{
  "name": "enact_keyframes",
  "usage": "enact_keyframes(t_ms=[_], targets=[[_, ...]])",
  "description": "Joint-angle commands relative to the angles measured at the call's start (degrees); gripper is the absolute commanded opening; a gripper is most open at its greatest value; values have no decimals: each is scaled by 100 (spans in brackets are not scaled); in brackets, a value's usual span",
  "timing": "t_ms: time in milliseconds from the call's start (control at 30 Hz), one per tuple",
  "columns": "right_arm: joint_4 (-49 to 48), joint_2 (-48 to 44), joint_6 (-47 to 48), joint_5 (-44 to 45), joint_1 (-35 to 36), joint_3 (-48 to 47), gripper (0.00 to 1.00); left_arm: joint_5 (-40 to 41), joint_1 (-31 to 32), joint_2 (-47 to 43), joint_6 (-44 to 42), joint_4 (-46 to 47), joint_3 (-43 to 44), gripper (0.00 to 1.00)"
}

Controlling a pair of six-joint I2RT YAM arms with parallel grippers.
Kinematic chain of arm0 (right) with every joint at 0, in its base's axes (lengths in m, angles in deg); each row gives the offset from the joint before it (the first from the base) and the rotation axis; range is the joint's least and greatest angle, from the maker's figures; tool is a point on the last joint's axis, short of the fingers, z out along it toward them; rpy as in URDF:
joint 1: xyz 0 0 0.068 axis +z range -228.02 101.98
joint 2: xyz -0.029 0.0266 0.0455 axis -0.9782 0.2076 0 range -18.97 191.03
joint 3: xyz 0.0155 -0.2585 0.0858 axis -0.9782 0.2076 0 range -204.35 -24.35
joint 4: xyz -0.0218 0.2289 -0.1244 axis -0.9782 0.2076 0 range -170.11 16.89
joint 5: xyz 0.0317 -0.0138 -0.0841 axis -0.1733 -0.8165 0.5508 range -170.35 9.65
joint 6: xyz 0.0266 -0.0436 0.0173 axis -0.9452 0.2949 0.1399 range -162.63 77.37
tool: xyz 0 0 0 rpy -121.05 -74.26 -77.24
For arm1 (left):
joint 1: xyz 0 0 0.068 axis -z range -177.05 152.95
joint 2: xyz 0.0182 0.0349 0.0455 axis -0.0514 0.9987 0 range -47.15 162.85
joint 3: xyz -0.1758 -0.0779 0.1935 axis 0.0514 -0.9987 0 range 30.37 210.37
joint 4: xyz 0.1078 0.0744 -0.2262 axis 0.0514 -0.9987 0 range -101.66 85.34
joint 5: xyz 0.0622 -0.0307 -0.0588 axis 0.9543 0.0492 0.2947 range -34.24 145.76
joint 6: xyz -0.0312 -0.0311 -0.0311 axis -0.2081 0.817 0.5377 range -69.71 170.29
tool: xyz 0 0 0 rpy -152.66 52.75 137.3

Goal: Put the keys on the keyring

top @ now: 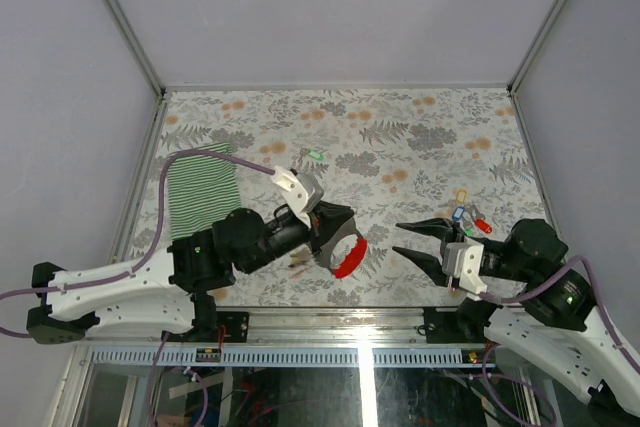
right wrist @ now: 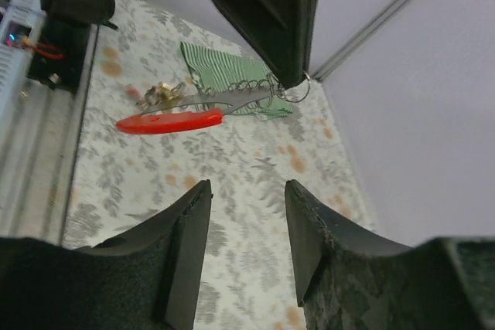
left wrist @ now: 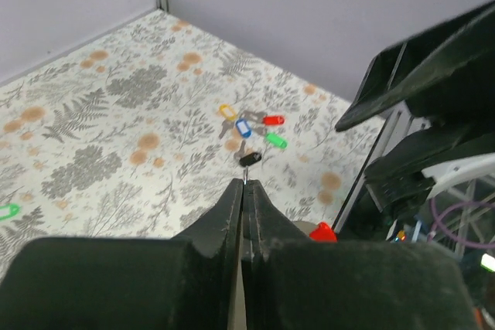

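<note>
Nearest in the overhead view are the two arm bases. From them the left hand point(top: 345, 224) reaches right, clamped on the keyring point(top: 349, 259), whose red loop hangs toward the near edge. Facing it across a short gap, the right hand point(top: 402, 239) has its jaws parted and holds nothing. The keys point(top: 470, 217) lie bunched on the surface point(top: 420, 147), just beyond and behind the right hand's fingers, so the right arm is much the nearer. I judge it would have to draw back and turn away from the ring to reach them. A stray green key point(top: 315, 155) lies farther back, toward the green striped cloth point(top: 205, 189).

From the left wrist, the closed fingers point(left wrist: 224, 214) point straight at the keys point(left wrist: 251, 129), with the right hand looming at the right.

From the right wrist, open fingers point(right wrist: 189, 229) frame the keyring point(right wrist: 170, 123). Its long axis runs roughly level across the view, and it is pinched at its ring end. Nothing stands between.
</note>
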Motion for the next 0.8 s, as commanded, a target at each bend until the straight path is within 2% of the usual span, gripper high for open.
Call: enact_keyframes(t_ms=[0,200,333,567,767], targets=[[-810,-39,-2193,300,27,39,52,-49,-27,-13,-556,-544,250,0],[-1079,407,-4137,431,27,-85,57,-1031,-23,-435,-1029,133,-213,0],[-1922,335,-4627,270,23,326,57,-1961,-31,-1003,-1387,1118,-1034,0],[-3517,76,-4723,-186,27,1029,51,-2627,-21,-1568,-1850,2064,-1842,0],[-4587,102,-4094,-935,27,1639,40,-2858,-27,-1772,-2002,2750,-2268,0]])
